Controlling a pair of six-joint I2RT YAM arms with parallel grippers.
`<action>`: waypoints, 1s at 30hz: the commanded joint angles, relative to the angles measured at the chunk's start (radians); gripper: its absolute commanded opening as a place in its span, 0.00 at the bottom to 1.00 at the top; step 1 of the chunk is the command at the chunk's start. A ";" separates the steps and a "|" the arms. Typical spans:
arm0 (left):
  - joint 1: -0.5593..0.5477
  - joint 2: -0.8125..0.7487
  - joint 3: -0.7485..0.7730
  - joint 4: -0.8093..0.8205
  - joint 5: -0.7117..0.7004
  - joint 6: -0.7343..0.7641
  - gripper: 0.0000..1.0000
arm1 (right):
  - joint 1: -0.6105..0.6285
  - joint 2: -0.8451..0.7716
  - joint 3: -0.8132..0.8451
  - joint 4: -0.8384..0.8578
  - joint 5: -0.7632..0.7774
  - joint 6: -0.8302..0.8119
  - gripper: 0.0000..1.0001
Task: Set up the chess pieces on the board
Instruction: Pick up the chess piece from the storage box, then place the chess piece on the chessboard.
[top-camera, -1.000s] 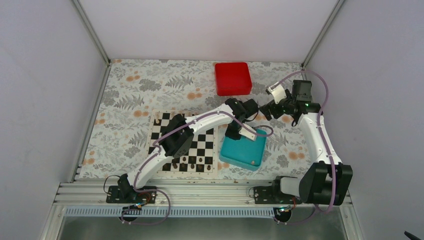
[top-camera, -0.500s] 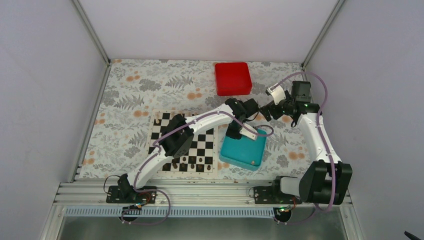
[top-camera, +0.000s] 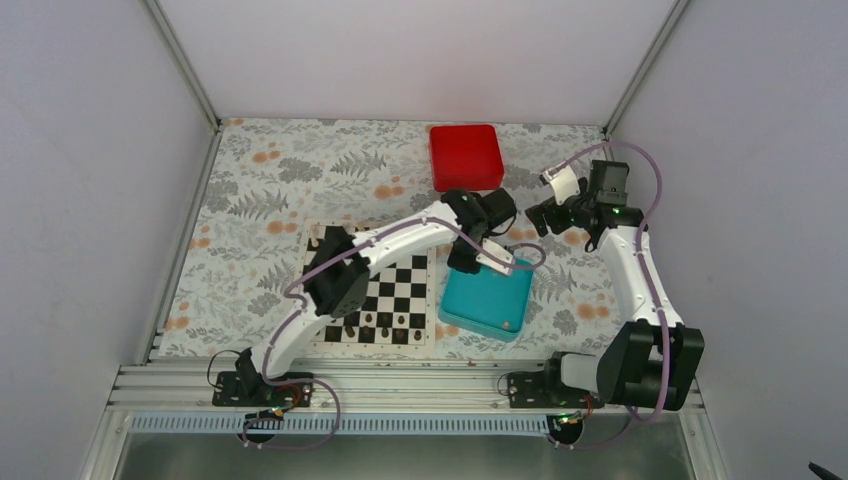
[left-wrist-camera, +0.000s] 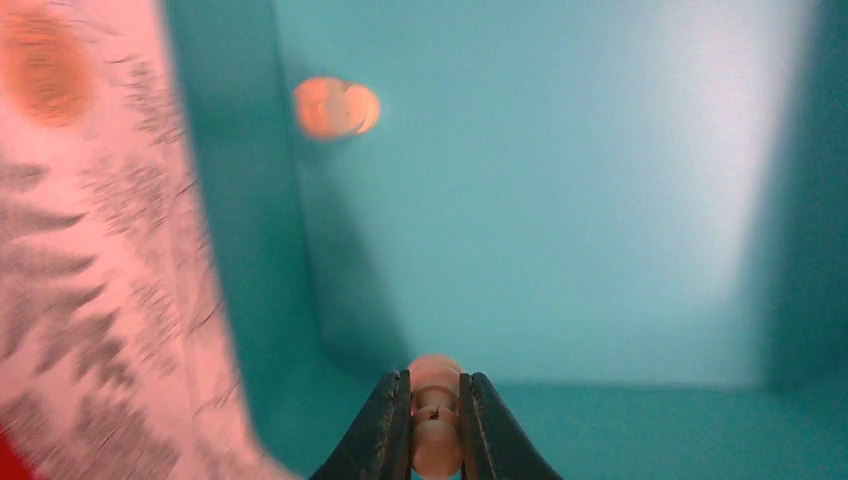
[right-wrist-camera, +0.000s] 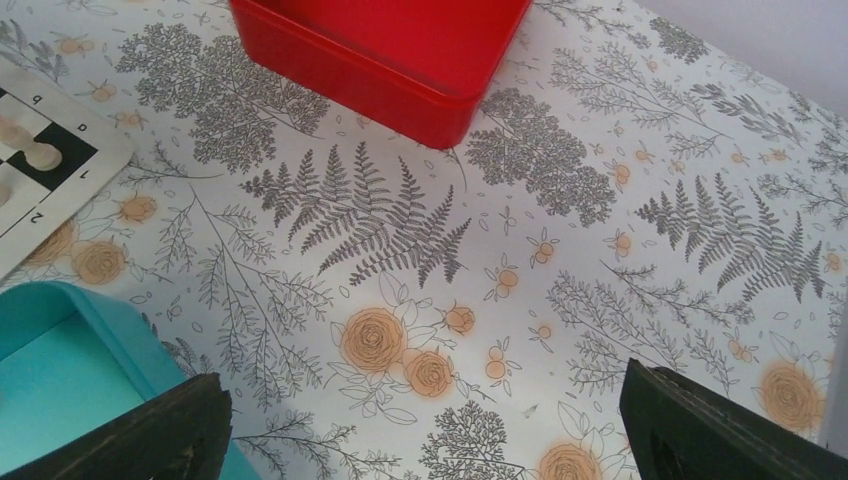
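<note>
Cream chess piece (left-wrist-camera: 436, 420) tight between the left fingers (left-wrist-camera: 385, 432) over the teal tray (left-wrist-camera: 560, 200); right fingers (right-wrist-camera: 140, 435) wide apart, empty.

Red box (right-wrist-camera: 400, 50) on floral cloth (right-wrist-camera: 380, 220) — pincer (right-wrist-camera: 425, 390) (jaws wide)

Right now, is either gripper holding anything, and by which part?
The left gripper pinches a pale chess piece around its middle, over the teal tray. The right gripper holds nothing.
</note>
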 joint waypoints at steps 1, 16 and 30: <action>0.016 -0.206 -0.086 -0.020 -0.060 -0.005 0.09 | -0.012 -0.002 -0.018 0.034 0.020 0.027 1.00; 0.560 -0.653 -0.702 0.203 -0.023 0.052 0.09 | -0.013 0.027 -0.020 0.034 0.020 0.031 1.00; 0.741 -0.660 -0.906 0.339 0.074 0.063 0.09 | -0.013 0.056 -0.013 0.012 0.009 0.034 1.00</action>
